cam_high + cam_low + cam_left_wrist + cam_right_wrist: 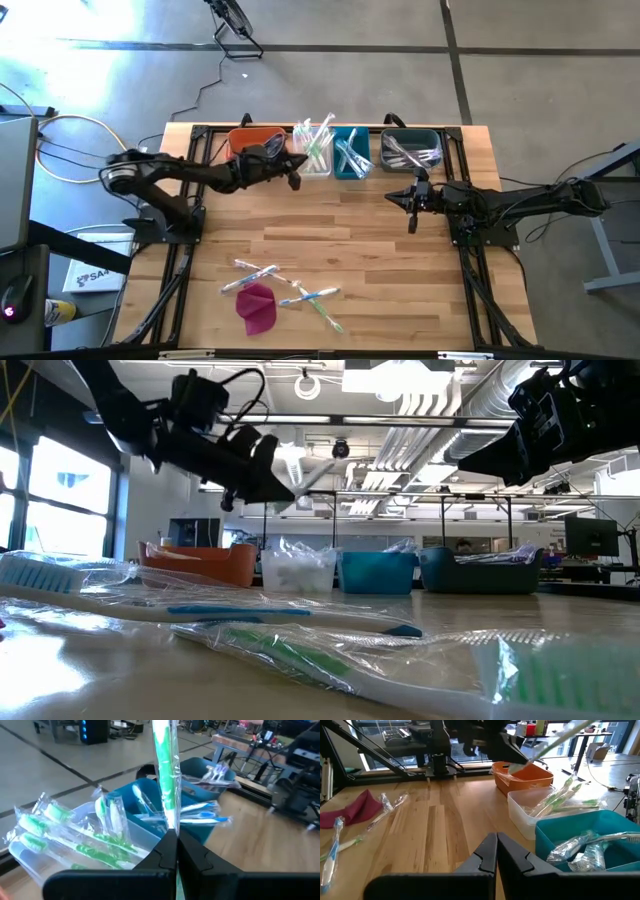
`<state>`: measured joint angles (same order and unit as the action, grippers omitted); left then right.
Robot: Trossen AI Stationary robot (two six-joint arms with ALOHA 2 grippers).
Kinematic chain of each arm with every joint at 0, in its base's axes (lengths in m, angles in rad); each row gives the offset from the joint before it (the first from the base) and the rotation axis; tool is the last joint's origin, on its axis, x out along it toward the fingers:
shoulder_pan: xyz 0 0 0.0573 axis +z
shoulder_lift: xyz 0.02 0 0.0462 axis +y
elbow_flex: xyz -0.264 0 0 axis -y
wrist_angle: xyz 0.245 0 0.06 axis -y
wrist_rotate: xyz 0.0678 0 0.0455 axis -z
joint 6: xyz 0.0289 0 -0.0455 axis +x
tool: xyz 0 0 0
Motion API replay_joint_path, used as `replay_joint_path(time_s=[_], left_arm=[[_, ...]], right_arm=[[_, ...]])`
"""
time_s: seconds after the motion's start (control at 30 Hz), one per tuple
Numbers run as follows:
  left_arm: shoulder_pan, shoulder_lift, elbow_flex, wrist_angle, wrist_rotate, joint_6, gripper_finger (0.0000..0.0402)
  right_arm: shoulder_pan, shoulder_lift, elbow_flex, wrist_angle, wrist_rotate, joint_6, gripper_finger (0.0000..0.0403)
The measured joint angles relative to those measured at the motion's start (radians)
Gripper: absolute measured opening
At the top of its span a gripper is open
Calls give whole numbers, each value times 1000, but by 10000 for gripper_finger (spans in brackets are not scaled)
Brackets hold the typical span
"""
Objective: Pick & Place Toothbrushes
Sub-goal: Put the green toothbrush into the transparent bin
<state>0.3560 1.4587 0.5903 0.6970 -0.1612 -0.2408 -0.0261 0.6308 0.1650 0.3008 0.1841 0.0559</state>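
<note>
While four bins are lining the table's point(400, 215) upper edge, bare wood is lying open mid-frame. Reaching over the clear bin point(316, 160), the left gripper point(293, 170) is gripping a green toothbrush point(165, 760). Right gripper point(413, 206) is hovering clenched, empty. Loose toothbrushes point(290, 285) are resting lower centre beside a magenta cloth point(257, 307).

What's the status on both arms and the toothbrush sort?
Left gripper shut on green-handled wrapped toothbrush, over clear plastic bin. Right gripper shut, empty, beside dark bin. Nothing in the way.
</note>
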Motion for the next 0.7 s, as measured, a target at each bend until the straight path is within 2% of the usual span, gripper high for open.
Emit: replay_joint_path(time_s=[0.2, 0.43, 0.7], left_arm=[[21, 125, 0, 130, -6, -34, 0], [24, 189, 0, 143, -113, -52, 0], [24, 241, 0, 175, -142, -58, 0]], right_arm=[[0, 0, 0, -2, 0, 0, 4], [0, 0, 0, -6, 0, 0, 4], [0, 0, 0, -6, 0, 0, 4]])
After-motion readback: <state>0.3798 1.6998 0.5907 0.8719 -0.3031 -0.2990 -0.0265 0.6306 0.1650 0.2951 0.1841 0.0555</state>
